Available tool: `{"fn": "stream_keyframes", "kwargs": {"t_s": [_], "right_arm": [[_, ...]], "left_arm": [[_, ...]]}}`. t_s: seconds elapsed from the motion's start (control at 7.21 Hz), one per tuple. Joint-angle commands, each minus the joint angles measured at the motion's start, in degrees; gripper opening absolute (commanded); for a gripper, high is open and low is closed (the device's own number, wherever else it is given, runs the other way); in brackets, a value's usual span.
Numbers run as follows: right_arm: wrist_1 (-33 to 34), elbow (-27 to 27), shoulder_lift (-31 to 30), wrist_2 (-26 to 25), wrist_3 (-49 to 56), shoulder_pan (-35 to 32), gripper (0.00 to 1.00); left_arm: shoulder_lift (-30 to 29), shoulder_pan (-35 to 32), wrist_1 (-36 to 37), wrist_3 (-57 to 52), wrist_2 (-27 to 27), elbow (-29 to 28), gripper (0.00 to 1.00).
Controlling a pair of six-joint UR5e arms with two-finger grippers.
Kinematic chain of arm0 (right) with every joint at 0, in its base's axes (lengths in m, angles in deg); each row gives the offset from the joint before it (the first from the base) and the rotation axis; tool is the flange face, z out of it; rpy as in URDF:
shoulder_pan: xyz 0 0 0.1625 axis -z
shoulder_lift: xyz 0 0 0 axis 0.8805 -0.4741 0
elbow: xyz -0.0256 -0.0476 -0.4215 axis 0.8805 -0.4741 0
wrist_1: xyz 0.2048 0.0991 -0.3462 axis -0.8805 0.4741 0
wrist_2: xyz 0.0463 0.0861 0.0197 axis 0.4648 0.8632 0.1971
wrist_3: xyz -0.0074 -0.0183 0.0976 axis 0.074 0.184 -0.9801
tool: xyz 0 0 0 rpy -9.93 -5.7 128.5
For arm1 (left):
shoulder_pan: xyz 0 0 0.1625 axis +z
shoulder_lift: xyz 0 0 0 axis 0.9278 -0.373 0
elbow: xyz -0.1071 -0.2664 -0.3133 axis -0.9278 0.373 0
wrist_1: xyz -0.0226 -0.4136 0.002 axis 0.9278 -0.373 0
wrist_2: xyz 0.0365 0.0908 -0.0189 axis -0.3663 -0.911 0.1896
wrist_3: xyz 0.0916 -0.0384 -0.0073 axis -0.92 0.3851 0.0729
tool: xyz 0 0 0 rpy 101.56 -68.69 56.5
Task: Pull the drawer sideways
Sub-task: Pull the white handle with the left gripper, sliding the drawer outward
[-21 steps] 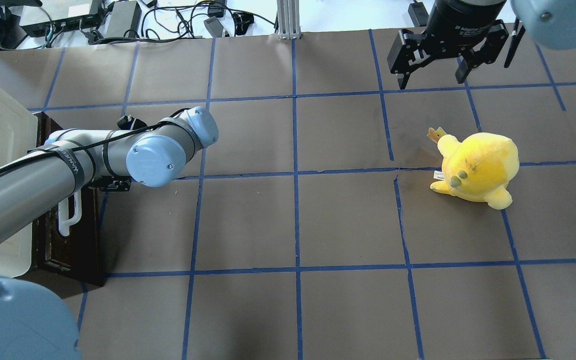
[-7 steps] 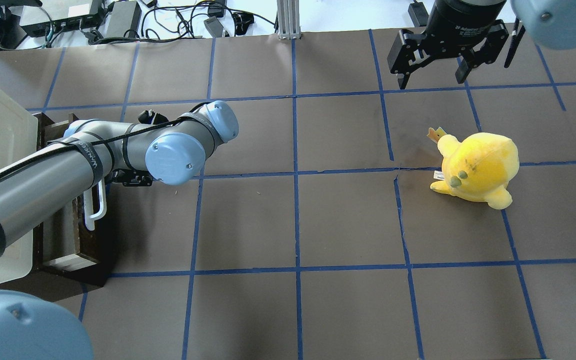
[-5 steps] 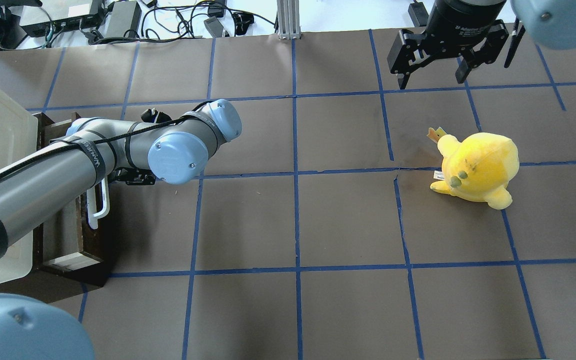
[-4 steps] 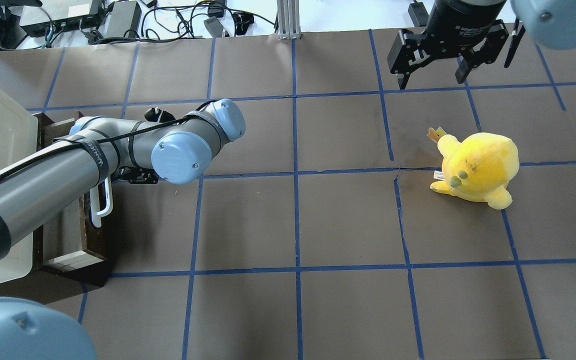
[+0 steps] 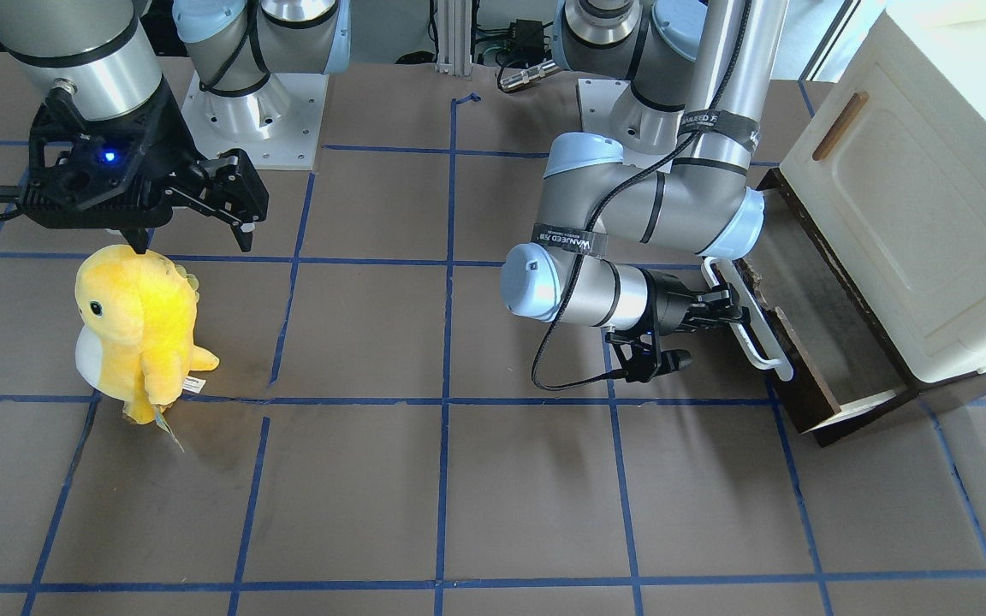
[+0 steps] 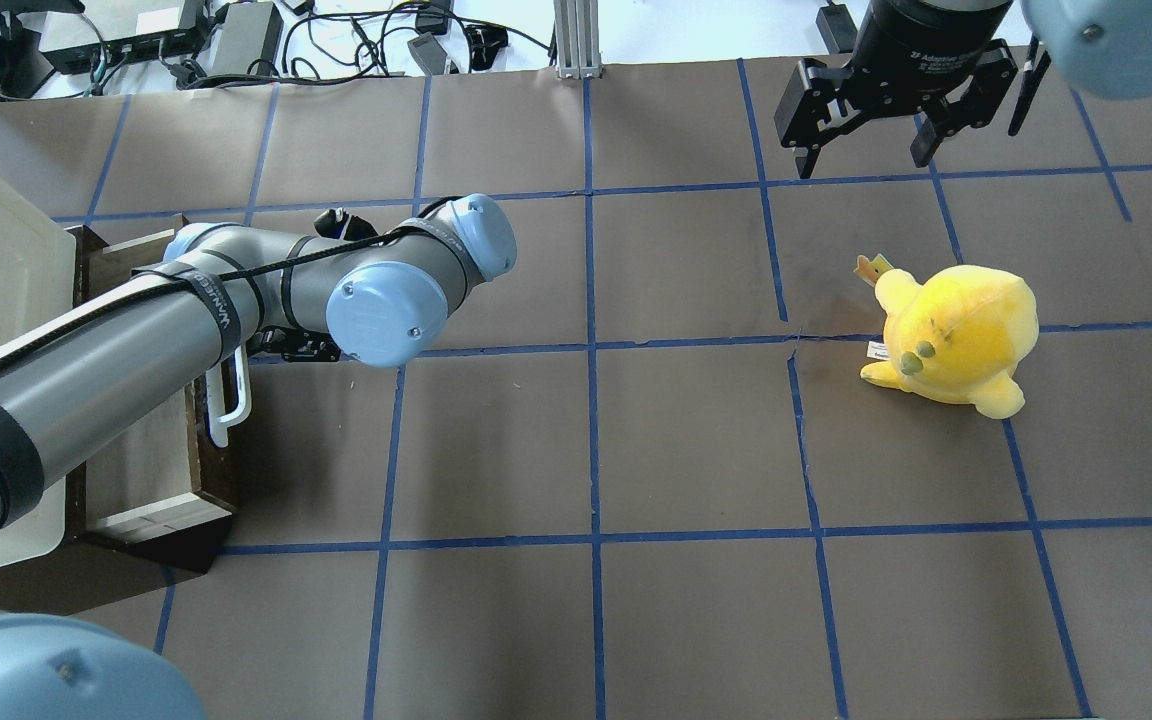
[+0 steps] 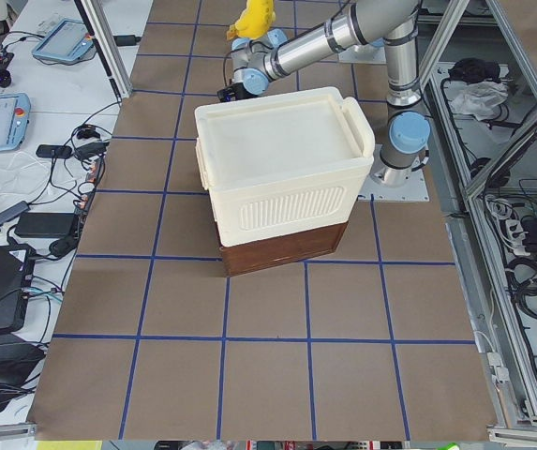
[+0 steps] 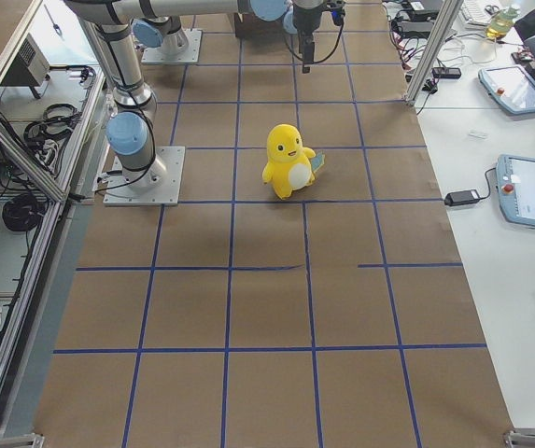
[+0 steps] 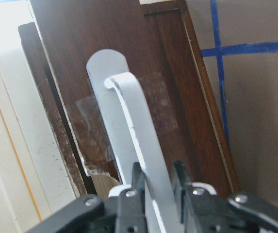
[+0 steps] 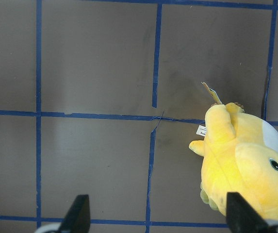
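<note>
Where the brown table (image 5: 459, 479) with its blue tape grid meets the cream-white cabinet (image 5: 912, 214), at 3 o'clock in the front-facing view, the wide, shallow, dark-brown-fronted wooden drawer (image 5: 808, 389) stands partly out from under that cabinet. Its pale inner side shows. The left gripper (image 5: 728, 312) reaches in from 9 o'clock of the drawer front and is clamped on the long white bar handle (image 5: 769, 349). In the left wrist view its two black fingers (image 9: 138, 177) press the bar from either side at 6 o'clock. From there the handle runs toward 11 o'clock to its rounded mount on the dark wood. The right gripper (image 5: 193, 235) hangs with its fingers spread wide, above the table's 9 o'clock side, where the yellow plush toy (image 5: 138, 329) stands upright.
</note>
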Motion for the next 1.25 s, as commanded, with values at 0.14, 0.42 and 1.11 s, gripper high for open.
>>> {"fn": "stream_keyframes", "kwargs": {"t_s": [0.14, 0.42, 1.11], "right_arm": [[0.0, 0.0, 0.0, 0.0, 0.0, 0.0, 1.0], [0.0, 0.0, 0.0, 0.0, 0.0, 0.0, 1.0], [0.0, 0.0, 0.0, 0.0, 0.0, 0.0, 1.0]], "left_arm": [[0.0, -0.12, -0.03, 0.02, -0.17, -0.11, 0.23], [0.09, -0.38, 0.06, 0.02, 0.01, -0.11, 0.29], [0.43, -0.47, 0.76, -0.24, 0.18, -0.37, 0.59]]}}
